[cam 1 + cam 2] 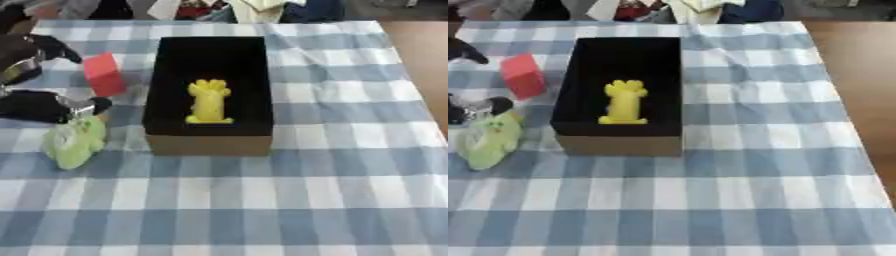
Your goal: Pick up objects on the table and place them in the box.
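Right now the green toy [74, 141] lies on the counter [332, 175], just under the tips of the left hand [48, 106]. It is soft-looking and pale green, and its long side runs from the hand down toward the near edge of the counter, tilted a little. The hand's dark fingers sit at the toy's top end and look like they touch it, but I cannot tell if they are curled round it or only resting there.

On the far side of the hand is a red block [104, 74], close by but not touching the green toy.

The box [208, 142] stands to the hand's right, just beside the toy. It is open on top, dark inside, and a yellow toy [210, 102] already stands in it.

The left hand is the near one, since the right hand does not show at all. I think the next move needs the toy lifted up and carried a short way to the right, over the box wall, to land next to the yellow toy.
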Controlling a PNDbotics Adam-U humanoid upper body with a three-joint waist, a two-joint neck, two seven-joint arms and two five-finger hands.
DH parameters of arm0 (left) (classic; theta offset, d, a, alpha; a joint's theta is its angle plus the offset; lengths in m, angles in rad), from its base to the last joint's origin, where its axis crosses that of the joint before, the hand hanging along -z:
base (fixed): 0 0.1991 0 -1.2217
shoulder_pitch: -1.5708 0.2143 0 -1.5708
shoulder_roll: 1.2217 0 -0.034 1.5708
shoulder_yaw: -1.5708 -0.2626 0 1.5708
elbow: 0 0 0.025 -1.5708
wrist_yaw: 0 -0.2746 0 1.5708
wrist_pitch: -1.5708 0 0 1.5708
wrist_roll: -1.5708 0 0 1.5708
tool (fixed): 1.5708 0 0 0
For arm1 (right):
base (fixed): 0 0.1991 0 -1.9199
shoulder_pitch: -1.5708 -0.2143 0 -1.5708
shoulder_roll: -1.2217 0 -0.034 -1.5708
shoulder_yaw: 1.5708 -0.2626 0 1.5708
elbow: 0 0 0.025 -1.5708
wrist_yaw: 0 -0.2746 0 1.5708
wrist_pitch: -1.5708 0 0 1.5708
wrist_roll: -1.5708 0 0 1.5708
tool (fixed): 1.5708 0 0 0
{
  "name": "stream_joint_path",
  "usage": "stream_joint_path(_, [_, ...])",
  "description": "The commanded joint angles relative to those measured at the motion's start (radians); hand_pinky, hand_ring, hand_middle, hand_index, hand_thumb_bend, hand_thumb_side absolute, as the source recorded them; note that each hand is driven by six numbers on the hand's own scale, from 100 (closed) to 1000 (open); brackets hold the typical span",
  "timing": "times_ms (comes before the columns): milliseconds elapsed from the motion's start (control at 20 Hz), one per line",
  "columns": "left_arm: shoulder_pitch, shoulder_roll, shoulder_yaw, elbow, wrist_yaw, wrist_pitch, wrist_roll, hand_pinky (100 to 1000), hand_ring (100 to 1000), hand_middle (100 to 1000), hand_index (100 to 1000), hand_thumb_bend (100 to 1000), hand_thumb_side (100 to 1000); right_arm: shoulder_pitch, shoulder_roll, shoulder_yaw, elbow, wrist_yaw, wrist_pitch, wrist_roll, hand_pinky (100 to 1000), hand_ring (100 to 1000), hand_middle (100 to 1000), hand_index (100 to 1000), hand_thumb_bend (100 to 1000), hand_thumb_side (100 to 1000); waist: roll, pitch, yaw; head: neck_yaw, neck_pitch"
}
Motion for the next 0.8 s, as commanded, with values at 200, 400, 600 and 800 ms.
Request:
stream_joint_path(200, [0.020, 0.049, 0.006, -0.015, 0.003, 0.002, -0.079, 875, 937, 880, 908, 542, 714, -0.005, -0.031, -0.018, -0.017, 0.005, 0.009, -0.003, 917, 918, 895, 882, 280, 936, 0.001, -0.019, 0.001, 0.010, -0.013])
stream_joint_path(400, [0.041, 0.049, 0.000, -0.015, 0.018, 0.026, -0.102, 868, 939, 894, 933, 488, 651, 0.001, -0.027, -0.020, -0.017, 0.006, 0.013, -0.008, 917, 916, 894, 881, 283, 938, 0.001, -0.019, -0.002, 0.014, -0.017])
stream_joint_path(600, [0.057, 0.051, -0.008, -0.015, 0.049, 0.063, -0.104, 856, 936, 898, 948, 473, 602, 0.007, -0.025, -0.022, -0.017, 0.007, 0.016, -0.012, 917, 915, 893, 877, 285, 938, 0.002, -0.018, -0.005, 0.018, -0.021])
stream_joint_path(800, [0.059, 0.050, -0.013, -0.008, 0.064, 0.085, -0.093, 860, 935, 893, 955, 466, 585, 0.011, -0.023, -0.023, -0.017, 0.007, 0.021, -0.016, 917, 914, 892, 874, 285, 942, 0.004, -0.017, -0.006, 0.020, -0.021])
